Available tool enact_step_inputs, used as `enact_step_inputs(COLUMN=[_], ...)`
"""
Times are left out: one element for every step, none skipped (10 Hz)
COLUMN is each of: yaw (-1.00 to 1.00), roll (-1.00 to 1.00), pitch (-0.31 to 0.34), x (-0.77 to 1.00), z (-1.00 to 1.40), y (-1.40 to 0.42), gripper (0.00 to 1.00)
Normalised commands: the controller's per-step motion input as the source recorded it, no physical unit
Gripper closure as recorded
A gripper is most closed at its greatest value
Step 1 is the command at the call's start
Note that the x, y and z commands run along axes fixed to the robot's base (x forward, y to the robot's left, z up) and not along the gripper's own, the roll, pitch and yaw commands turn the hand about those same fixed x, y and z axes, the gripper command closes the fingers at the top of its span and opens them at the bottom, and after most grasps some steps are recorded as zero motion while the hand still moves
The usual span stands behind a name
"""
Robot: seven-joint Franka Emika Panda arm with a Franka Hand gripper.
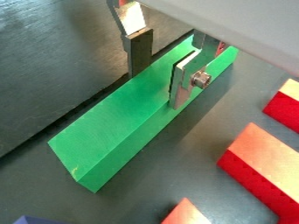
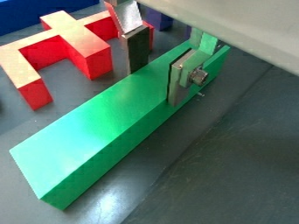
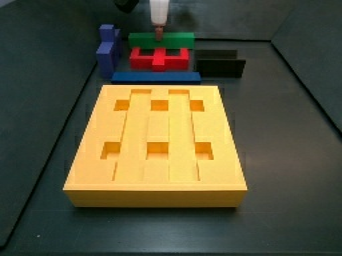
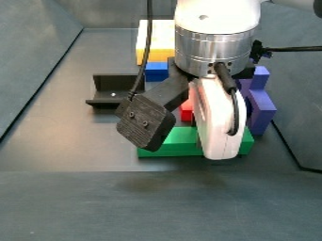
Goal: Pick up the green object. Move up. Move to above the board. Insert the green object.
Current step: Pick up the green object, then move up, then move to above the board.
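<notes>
The green object [image 1: 117,131] is a long bright-green bar lying flat on the dark floor, seen in both wrist views [image 2: 93,149]. My gripper [image 1: 160,87] is down over its far part, also in the second wrist view [image 2: 159,85]. One silver finger [image 1: 140,48] presses one long side and the second finger [image 1: 184,77] the opposite side, so it is shut on the bar. In a side view the bar [image 3: 160,42] lies behind the red block, far beyond the yellow board [image 3: 160,190]. In a side view my gripper's white body [image 4: 217,118] hides part of the bar [image 4: 170,143].
A red notched block [image 2: 65,48] lies right beside the bar [image 3: 163,57]. Blue pieces [image 3: 104,50] stand at one end, and a flat blue piece [image 3: 154,76] lies in front of the red block. The black fixture [image 3: 221,63] stands beside them [image 4: 113,91].
</notes>
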Motion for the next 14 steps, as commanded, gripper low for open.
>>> enact_step_inputs(yaw=[0.0, 0.0, 0.0, -0.05, -0.04, -0.02, -0.01, 0.0, 0.0, 0.01, 0.01, 0.0, 0.0, 0.01], roll=[0.0, 0.0, 0.0, 0.01, 0.0, 0.02, 0.02, 0.0, -0.01, 0.03, 0.04, 0.01, -0.01, 0.01], pitch=[0.0, 0.0, 0.0, -0.013, 0.043, 0.046, 0.048, 0.0, 0.032, 0.043, 0.028, 0.046, 0.073, 0.078], x=[0.0, 0.0, 0.0, 0.04, -0.01, 0.01, 0.03, 0.0, -0.02, -0.04, -0.01, 0.01, 0.0, 0.01], z=[0.0, 0.0, 0.83, 0.84, 0.61, 0.32, 0.17, 1.4, 1.4, 1.4, 1.4, 1.4, 1.4, 0.88], y=[0.0, 0.0, 0.0, 0.05, 0.03, 0.02, 0.01, 0.0, -0.01, -0.01, -0.01, 0.0, 0.0, 0.0], gripper=[1.0, 1.0, 1.0, 1.0, 1.0, 1.0, 1.0, 1.0, 1.0, 1.0, 1.0, 1.0, 1.0, 1.0])
